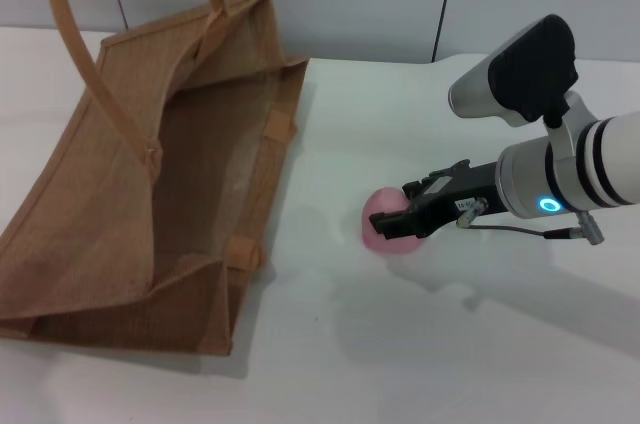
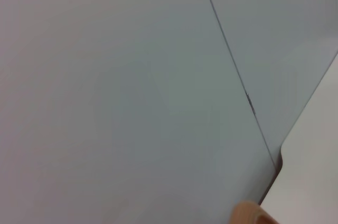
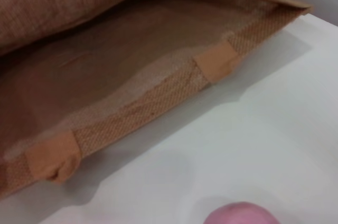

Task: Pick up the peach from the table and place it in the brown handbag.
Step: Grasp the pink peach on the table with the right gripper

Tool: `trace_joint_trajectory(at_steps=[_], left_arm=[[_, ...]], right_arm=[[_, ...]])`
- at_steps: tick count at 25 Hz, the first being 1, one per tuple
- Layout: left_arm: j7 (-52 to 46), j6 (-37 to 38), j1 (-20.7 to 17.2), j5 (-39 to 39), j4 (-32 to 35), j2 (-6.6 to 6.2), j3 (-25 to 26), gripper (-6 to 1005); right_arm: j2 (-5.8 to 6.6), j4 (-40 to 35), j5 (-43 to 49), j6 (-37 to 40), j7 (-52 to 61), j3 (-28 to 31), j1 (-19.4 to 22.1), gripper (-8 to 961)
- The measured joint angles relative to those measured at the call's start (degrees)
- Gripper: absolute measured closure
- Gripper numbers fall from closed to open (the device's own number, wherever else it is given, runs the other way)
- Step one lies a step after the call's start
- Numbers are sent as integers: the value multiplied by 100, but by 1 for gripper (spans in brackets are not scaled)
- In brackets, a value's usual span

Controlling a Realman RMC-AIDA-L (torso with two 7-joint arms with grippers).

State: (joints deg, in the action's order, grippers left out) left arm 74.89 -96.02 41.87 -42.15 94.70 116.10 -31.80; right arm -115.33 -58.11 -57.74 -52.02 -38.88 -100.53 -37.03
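Head view: the small round pink toy peach (image 1: 388,226) is resting on the plain white bench (image 1: 420,344), to the right of the large tan-brown woven jute handbag (image 1: 130,204) and clear of its near wall. The right arm's black tool (image 1: 402,224) is reaching in from the right, its fingers lying against the peach and covering part of it; whether they are gripping it or merely flanking it cannot be told. The bag is lying open, its mouth facing the peach, one arched handle (image 1: 85,54) running off the frame's top edge.

Right wrist view: only a sliver of the peach (image 3: 240,214) is showing, cut off at the frame edge, well clear of the bag's rim (image 3: 158,92).

The left tool is not appearing in any view.
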Motion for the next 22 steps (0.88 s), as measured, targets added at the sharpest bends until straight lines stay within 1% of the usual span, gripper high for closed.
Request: trace_joint_trajectory(at_steps=[3, 5, 10, 18, 22], left_arm=[[0, 3, -6, 10, -1, 2, -7, 870], [0, 4, -11, 13, -1, 2, -2, 870], [5, 4, -19, 15, -8, 0, 12, 870], [11, 8, -21, 15, -14, 0, 18, 873], [12, 12, -16, 15, -14, 0, 0, 874]], right_arm=[[-5, 4, 0, -82, 6, 21, -16, 475], [-6, 3, -1, -133, 18, 39, -20, 288], [-5, 2, 13, -286, 16, 138, -24, 105], [-6, 90, 39, -196, 9, 177, -25, 106], [-6, 241, 44, -83, 9, 183, -107, 105]])
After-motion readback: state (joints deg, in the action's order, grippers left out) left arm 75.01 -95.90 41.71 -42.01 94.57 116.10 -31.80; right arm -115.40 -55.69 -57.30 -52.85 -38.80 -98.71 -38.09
